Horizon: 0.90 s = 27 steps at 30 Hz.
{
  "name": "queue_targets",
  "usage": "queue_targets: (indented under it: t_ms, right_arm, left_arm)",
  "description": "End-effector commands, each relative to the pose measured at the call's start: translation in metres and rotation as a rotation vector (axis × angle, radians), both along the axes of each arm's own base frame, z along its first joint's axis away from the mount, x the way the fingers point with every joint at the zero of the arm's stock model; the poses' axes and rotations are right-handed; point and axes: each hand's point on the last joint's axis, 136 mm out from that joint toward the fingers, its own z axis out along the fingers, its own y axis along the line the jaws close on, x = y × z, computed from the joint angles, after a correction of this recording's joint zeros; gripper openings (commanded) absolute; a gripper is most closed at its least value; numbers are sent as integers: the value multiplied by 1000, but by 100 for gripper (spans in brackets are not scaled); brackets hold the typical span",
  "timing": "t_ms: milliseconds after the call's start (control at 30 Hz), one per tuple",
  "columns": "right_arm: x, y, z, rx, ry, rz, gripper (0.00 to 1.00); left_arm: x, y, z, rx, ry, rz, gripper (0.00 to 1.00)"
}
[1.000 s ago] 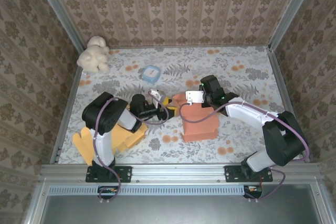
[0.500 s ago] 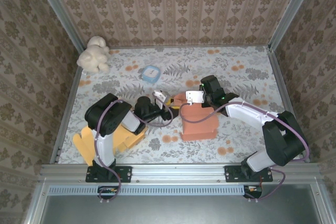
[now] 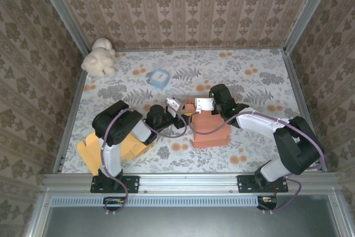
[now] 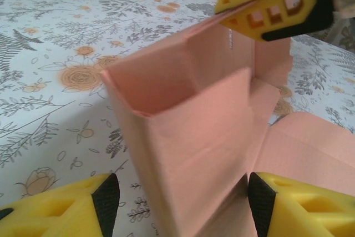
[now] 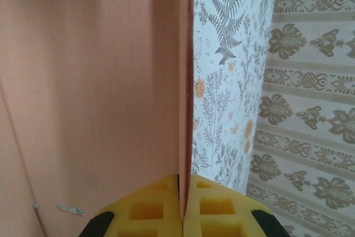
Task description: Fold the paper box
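Observation:
The salmon paper box (image 3: pixel 212 130) lies partly folded in mid-table. One raised, doubled-over wall of the paper box (image 4: pixel 183 126) stands between the fingers of my left gripper (image 4: pixel 183 203). That gripper is open: the right pad (image 4: pixel 259 201) is at the paper and the left pad (image 4: pixel 106 201) stands apart from it. My left gripper (image 3: pixel 178 106) comes at the box's left end. My right gripper (image 5: pixel 186 217) is shut on the thin edge of an upright panel (image 5: pixel 100 81). It also shows as my right gripper (image 4: pixel 275 4) pinching the top of the far wall.
A flat orange-yellow cardboard sheet (image 3: pixel 113 147) lies by the left arm's base. Farther back are a blue and white round item (image 3: pixel 160 77) and a cream plush toy (image 3: pixel 99 57). Metal rails (image 3: pixel 71 120) and patterned walls bound the table.
My left gripper has slid right until its jaws straddle the box's raised wall, and the jaws have narrowed. The right gripper has kept its pinch and shifted slightly left with the flap.

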Motion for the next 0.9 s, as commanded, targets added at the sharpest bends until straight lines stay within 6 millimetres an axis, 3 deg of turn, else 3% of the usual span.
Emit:
queue_targets:
  t_ms: [0, 433, 667, 867]
  right_arm:
    - [5, -4, -2, -44, -55, -26, 0]
    - [-4, 2, 1, -26, -65, 19, 0]
    - [-7, 2, -1, -19, -45, 16, 0]
    - [-8, 2, -1, -11, -39, 16, 0]
  left_arm:
    - [-4, -5, 16, -13, -68, -12, 65]
    - [-6, -7, 21, -28, -63, -9, 61]
    - [-18, 9, 43, -75, -65, -56, 66]
    - [-10, 28, 39, -85, -24, -37, 64]
